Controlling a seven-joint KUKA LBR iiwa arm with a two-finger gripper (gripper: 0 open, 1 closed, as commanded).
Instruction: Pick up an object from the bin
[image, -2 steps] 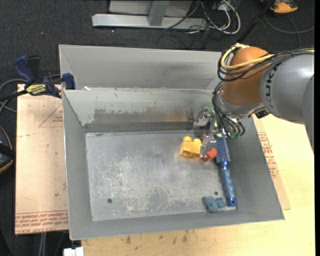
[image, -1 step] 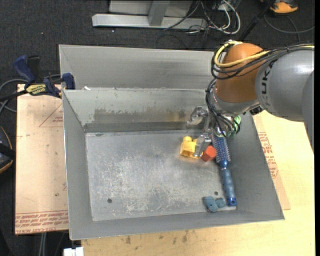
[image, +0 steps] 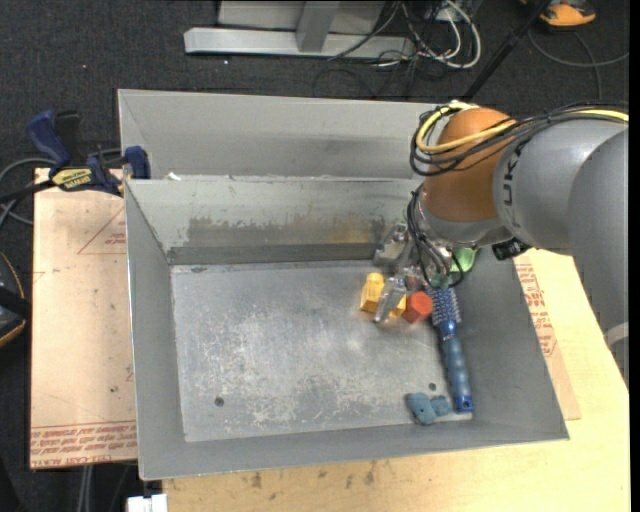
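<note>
My gripper (image: 397, 268) is low in the bin's right half, near the back wall, right above a small cluster of things. A yellow block (image: 372, 292) lies just left of it. A red-orange piece (image: 420, 304) sits just to its right, touching the bristle head of a blue brush (image: 452, 352). The brush's handle runs toward the front right corner. A green thing (image: 462, 261) peeks out under the arm by the right wall. What is between the jaws is hidden by the gripper's body.
A small blue piece (image: 428, 407) lies at the front right, beside the brush handle's end. The arm with its orange cover and cables hangs over the bin's back right corner. The bin's left and middle floor is bare metal.
</note>
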